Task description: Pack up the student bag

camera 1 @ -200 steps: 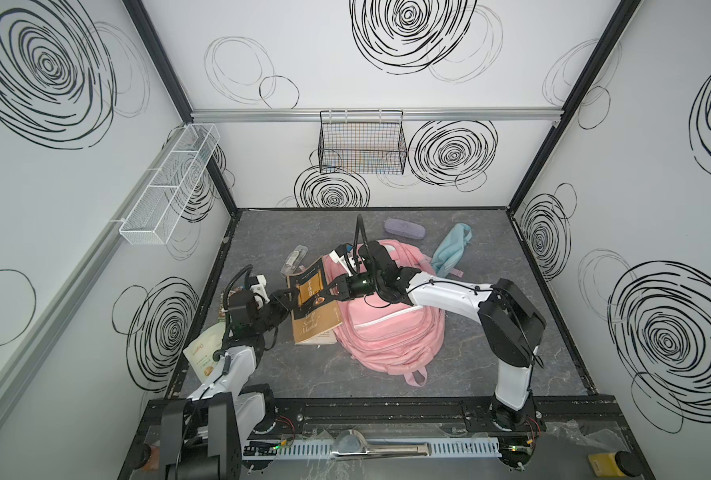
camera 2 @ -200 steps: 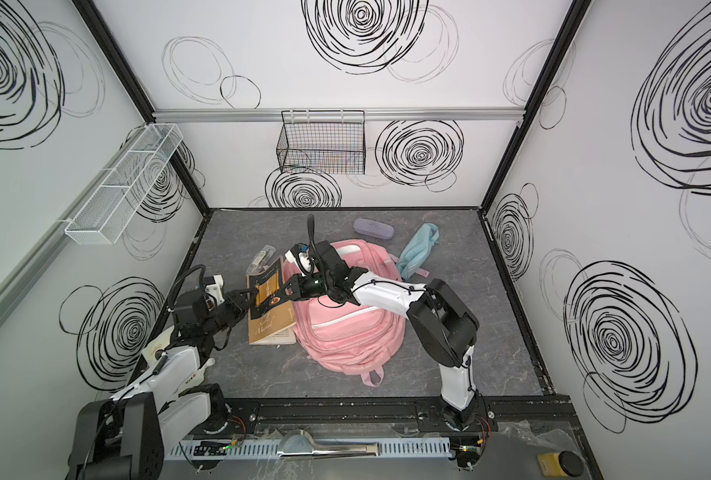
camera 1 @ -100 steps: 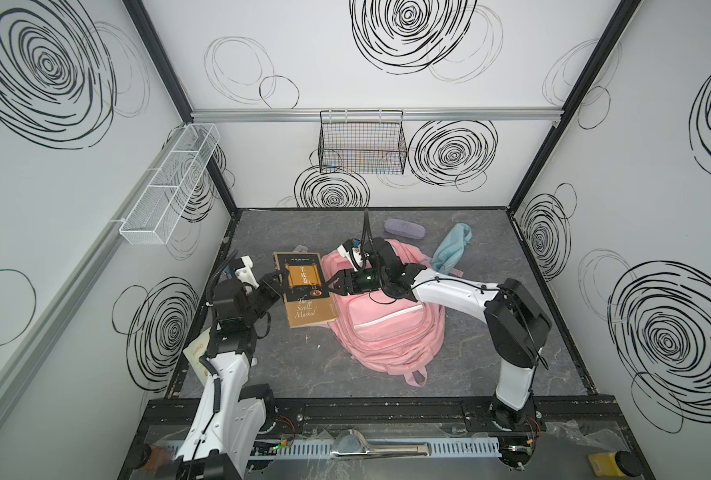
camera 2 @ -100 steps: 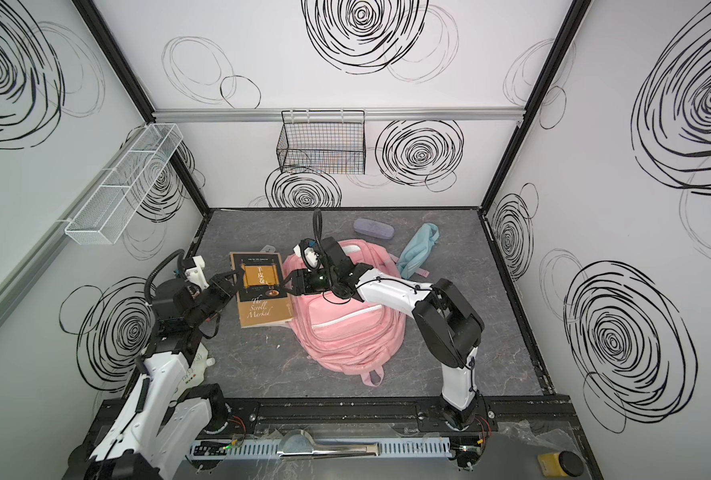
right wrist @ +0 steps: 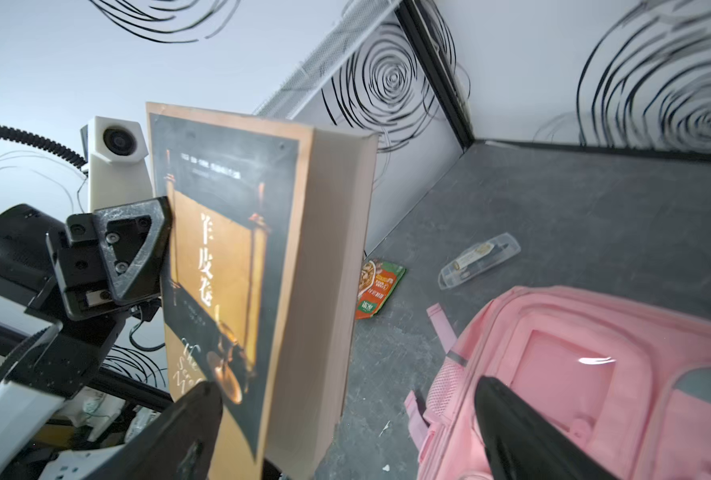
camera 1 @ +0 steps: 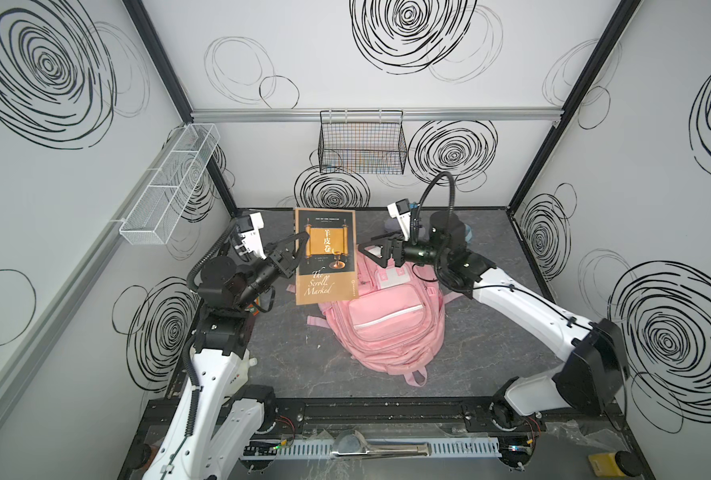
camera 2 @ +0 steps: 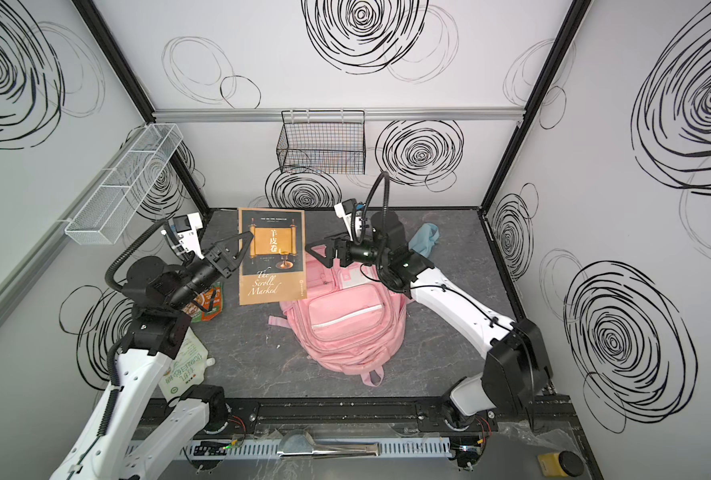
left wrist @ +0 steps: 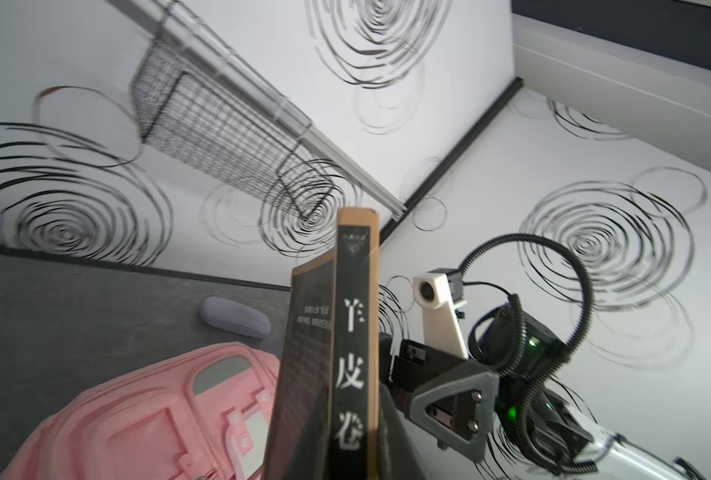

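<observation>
Bag lies flat in the middle, pockets up, with the book held in the air over its far end, the left gripper clamped on the book's edge. Right gripper hangs empty, jaws wide, beside the book; it should spread the bag's mouth before the book is lowered.

A pink fabric backpack lies flat on the dark grey table, near the middle, front side up. In both top views a pocket with white zipper trim faces up, and a white buckled flap sits at the far end. A pink loop points toward the near edge, and a strap sticks out to the left. The main zipper looks closed, though the views are too unclear to be sure.
</observation>
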